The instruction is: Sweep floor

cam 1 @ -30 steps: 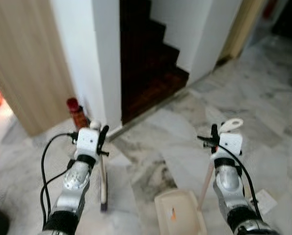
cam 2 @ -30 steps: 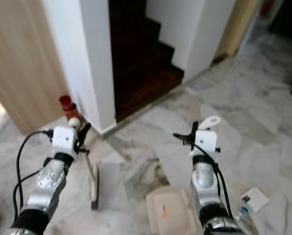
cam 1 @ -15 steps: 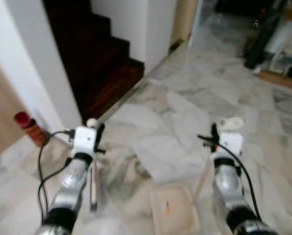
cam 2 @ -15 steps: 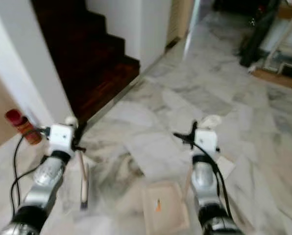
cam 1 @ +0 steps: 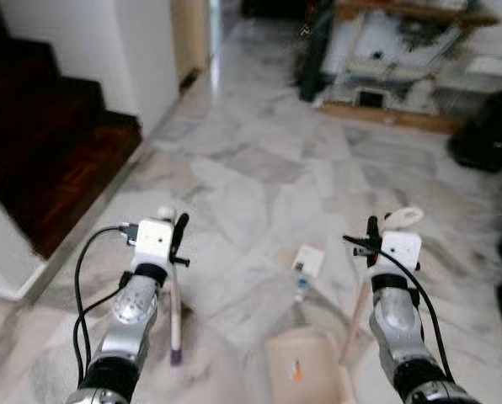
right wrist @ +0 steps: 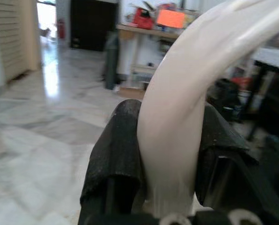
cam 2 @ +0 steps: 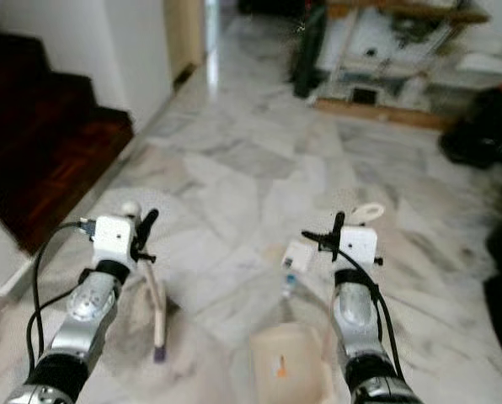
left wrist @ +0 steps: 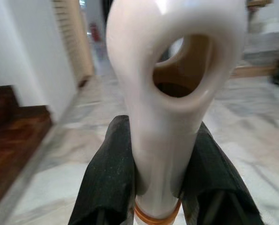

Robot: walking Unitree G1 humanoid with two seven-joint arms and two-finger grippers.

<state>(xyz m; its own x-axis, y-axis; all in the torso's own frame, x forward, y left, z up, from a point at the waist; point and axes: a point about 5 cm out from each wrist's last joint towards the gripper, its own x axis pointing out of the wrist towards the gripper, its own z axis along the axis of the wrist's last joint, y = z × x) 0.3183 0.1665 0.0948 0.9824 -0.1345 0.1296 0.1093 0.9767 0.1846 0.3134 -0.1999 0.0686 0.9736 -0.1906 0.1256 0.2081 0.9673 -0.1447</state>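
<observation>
My left gripper [cam 1: 178, 239] is shut on the pale handle of a small broom [cam 1: 174, 313], whose dark bristle end rests on the marble floor by my left side. In the left wrist view the black fingers [left wrist: 112, 173] clamp the handle's looped top [left wrist: 165, 93]. My right gripper [cam 1: 370, 241] is shut on the long pale handle [right wrist: 177, 117] of a cream dustpan [cam 1: 306, 370] standing on the floor low in the middle. A white card [cam 1: 309, 259] and a small bottle [cam 1: 300, 289] lie on the floor just beyond the dustpan.
Dark wooden stairs [cam 1: 40, 143] and a white wall corner [cam 1: 146, 50] are on the left. A cluttered shelf unit [cam 1: 403, 50], a dark upright object [cam 1: 317, 50] and black bags [cam 1: 487, 135] stand at the back right. Marble floor [cam 1: 251, 177] stretches ahead.
The view has swung to the right: stairs and wall slid left, the red can left the picture, and the shelf came into view. Both grippers keep their holds.
</observation>
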